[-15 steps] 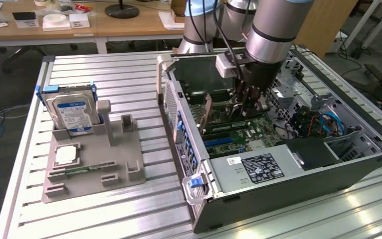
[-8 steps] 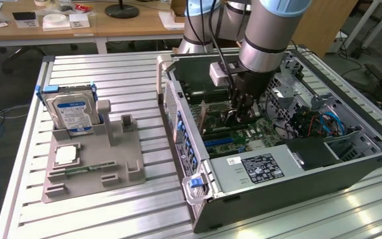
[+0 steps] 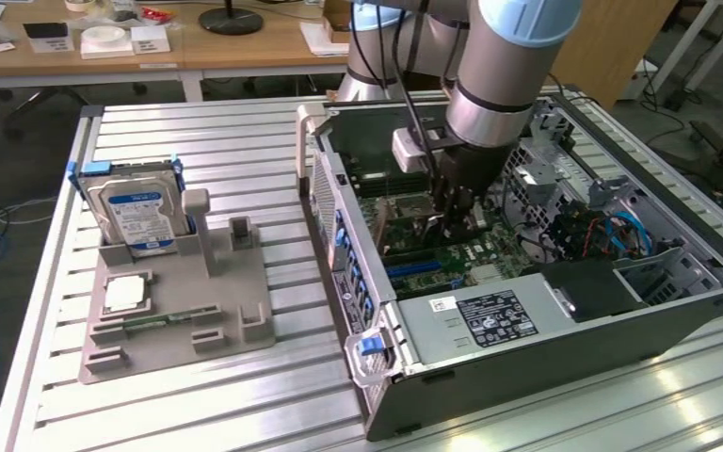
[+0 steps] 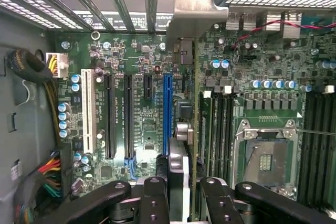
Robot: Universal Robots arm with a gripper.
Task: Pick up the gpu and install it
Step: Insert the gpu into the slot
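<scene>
So the gpu [image 4: 187,109] is pinched edge-on between the gripper [image 4: 184,192] and its two black fingers [image 4: 155,199], jaws set narrow and clamped on the card's two faces. In the wrist view the card runs straight out from the fingers across the motherboard [image 4: 142,77], and its silver bracket [image 4: 195,9] sits at the far end, up by the case's rear slot openings. It lies parallel to the long blue slot [image 4: 167,114] and just beside it, between that slot and the processor socket [image 4: 268,156]. Can't tell whether its edge is actually seated in anything.

In the exterior view the arm reaches down into the open computer case [image 3: 550,367], near the middle of the frame. The gripper is low over the board there. The power supply [image 3: 488,320] with its black label is just in front of it. Well apart, toward the exterior view's left, a grey tray [image 3: 173,320] on the slatted metal table [image 3: 249,141] has a hard drive [image 3: 136,212] standing upright in it.
</scene>
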